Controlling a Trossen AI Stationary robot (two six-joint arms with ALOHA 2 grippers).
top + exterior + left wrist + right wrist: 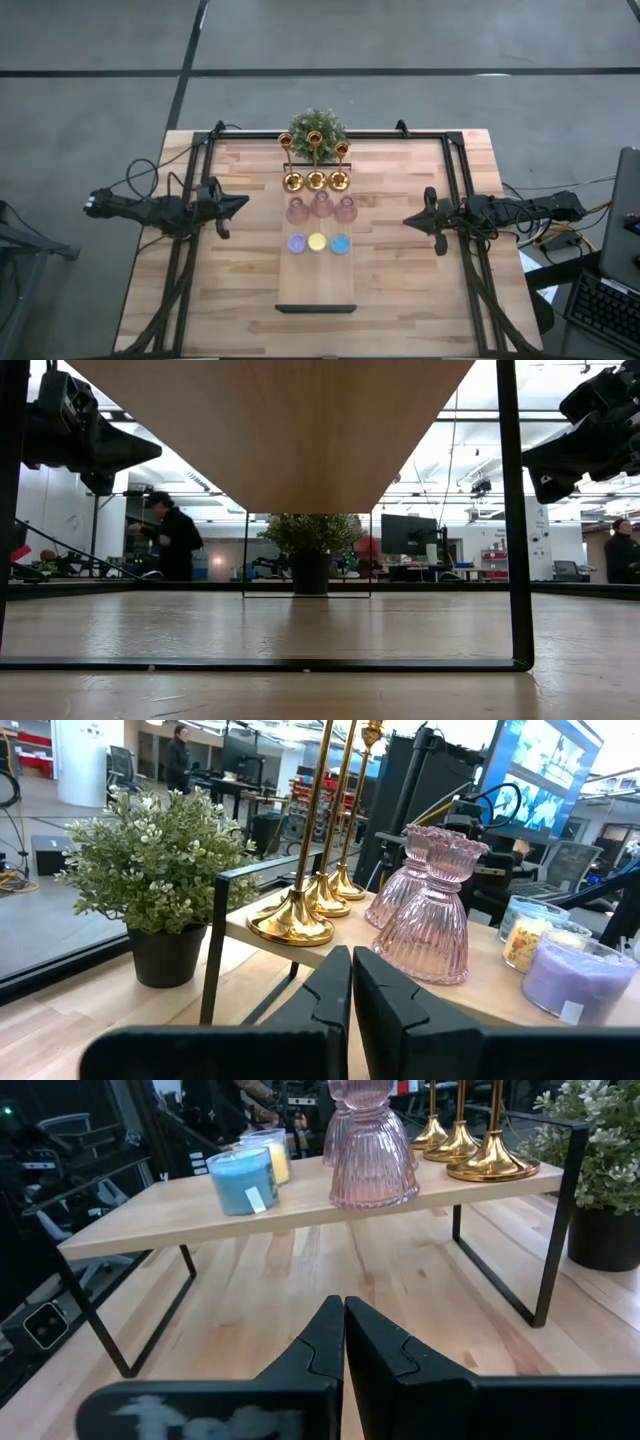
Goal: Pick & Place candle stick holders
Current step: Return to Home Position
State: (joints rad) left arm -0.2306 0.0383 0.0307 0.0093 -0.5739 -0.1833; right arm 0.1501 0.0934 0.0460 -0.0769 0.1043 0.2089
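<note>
Nearest, the left gripper (240,204) and right gripper (408,219) hang on either side of the shelf (316,285), well apart from it, each with fingers pressed together on nothing. The placing looks finished, with both arms already parked. The purple holder (296,243), yellow holder (317,242) and blue holder (340,243) form the front row, the pink glass holders (321,205) the next and the gold holders (316,181) the last, before the plant (318,128). The low view shows only the shelf's underside and no holder, and the wrist views cut off the gold stems.
</note>
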